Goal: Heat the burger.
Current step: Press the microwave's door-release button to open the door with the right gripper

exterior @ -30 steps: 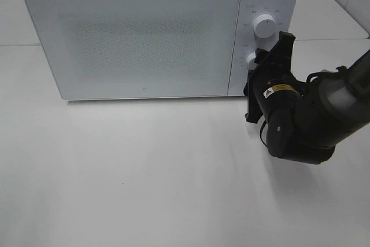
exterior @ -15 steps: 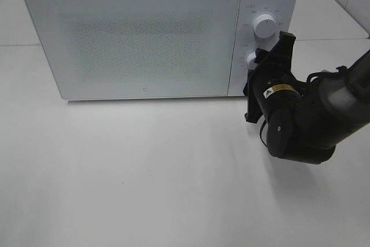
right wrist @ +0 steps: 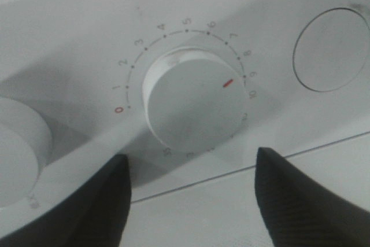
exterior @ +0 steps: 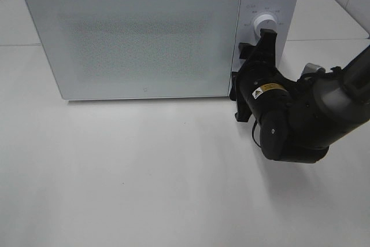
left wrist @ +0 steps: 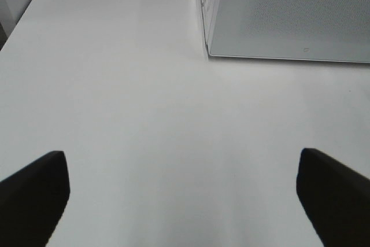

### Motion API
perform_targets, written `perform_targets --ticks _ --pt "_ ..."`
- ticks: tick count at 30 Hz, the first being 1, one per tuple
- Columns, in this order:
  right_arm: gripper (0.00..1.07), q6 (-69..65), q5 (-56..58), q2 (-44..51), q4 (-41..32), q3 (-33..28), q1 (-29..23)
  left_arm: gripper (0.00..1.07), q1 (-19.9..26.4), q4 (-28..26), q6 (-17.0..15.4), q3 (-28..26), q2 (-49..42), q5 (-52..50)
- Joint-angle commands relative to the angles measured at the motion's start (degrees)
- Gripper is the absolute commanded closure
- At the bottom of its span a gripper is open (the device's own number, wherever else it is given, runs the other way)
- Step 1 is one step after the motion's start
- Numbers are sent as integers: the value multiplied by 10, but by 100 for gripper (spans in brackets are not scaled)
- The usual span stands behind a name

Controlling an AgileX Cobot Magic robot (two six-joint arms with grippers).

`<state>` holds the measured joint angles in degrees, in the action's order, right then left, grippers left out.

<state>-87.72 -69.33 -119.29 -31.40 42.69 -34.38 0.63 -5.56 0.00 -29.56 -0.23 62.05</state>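
Shifted up-left, the right pincer (right wrist: 191, 160), fingers apart, flanks the timer dial (right wrist: 193, 105) without touching; best withdraw straight, not nudging it.

We saw a white microwave (exterior: 156, 36) in the upper left of the frame, its door (exterior: 133, 44) carrying a fine grey speckle. The table (exterior: 144, 172) was plain white. The arm (exterior: 295, 120) at the right was black with a small yellow label (exterior: 270, 90). The white dial (right wrist: 193, 96) bore a red mark (right wrist: 229, 82), dark numerals and a red zero (right wrist: 118, 110). The right gripper (right wrist: 191, 160) had black fingers (right wrist: 300, 201) with a faint weave.
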Motion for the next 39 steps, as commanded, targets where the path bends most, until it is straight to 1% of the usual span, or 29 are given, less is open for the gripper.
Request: perform_targets --ticks 1,2,3,5,7,13,15,16,17,18,19,20,21,24,26,27,28,29,30,31,32,33,34,35,36,37,38,39 --pt "40 39 -128 4 -6 11 6 6 2 1 0 0 -7 -10" --pt "40 39 -128 4 -6 11 6 6 2 1 0 0 -7 -10" --pt "36 48 -128 4 -5 11 4 6 2 1 0 0 -7 -10" --pt "35 48 -128 4 -1 11 4 6 2 1 0 0 -7 -10" --pt "32 57 -126 12 20 -2 4 6 2 1 0 0 -7 -10" --pt "32 115 -120 44 42 -27 4 6 2 1 0 0 -7 -10" --pt "32 189 -86 90 71 -57 4 6 2 1 0 0 -7 -10" --pt "32 189 -86 90 71 -57 4 6 2 1 0 0 -7 -10" --pt "32 210 -67 105 79 -65 4 6 2 1 0 0 -7 -10" --pt "32 265 -30 138 88 -76 4 6 2 1 0 0 -7 -10" --pt "32 265 -30 138 88 -76 4 6 2 1 0 0 -7 -10" --pt "32 297 -10 153 96 -82 4 6 2 1 0 0 -7 -10" --pt "32 356 37 183 108 -91 6 6 2 1 0 0 -7 -10" --pt "32 382 60 195 112 -95 6 6 2 1 0 0 -7 -10" --pt "32 527 168 260 107 -103 6 6 2 1 0 0 -7 -10" --pt "32 527 168 260 107 -103 6 6 2 1 0 0 -7 -10" --pt "32 570 193 274 107 -103 6 6 2 1 0 0 -7 -10" --pt "32 642 230 295 107 -103 6 6 2 1 0 0 -7 -10" --pt "32 642 230 295 107 -103 6 6 2 1 0 0 -7 -10" --pt "32 670 247 303 107 -103 6 6 2 1 0 0 -7 -10" --pt "32 722 292 319 107 -101 6 6 2 1 0 0 -7 -10" --pt "32 722 292 319 107 -101 6 6 2 1 0 0 -7 -10" --pt "32 749 317 327 107 -101 10 6 2 1 0 0 -7 -10" --pt "32 791 368 339 106 -101 21 6 2 1 0 0 -7 -10" --pt "32 791 368 339 106 -101 21 6 2 1 0 0 -7 -10" --pt "32 806 402 346 104 -101 28 6 2 1 0 0 -7 -10" --pt "32 825 478 359 97 -98 49 6 2 1 0 0 -7 -10" --pt "32 825 478 359 97 -98 49 6 2 1 0 0 -7 -10"
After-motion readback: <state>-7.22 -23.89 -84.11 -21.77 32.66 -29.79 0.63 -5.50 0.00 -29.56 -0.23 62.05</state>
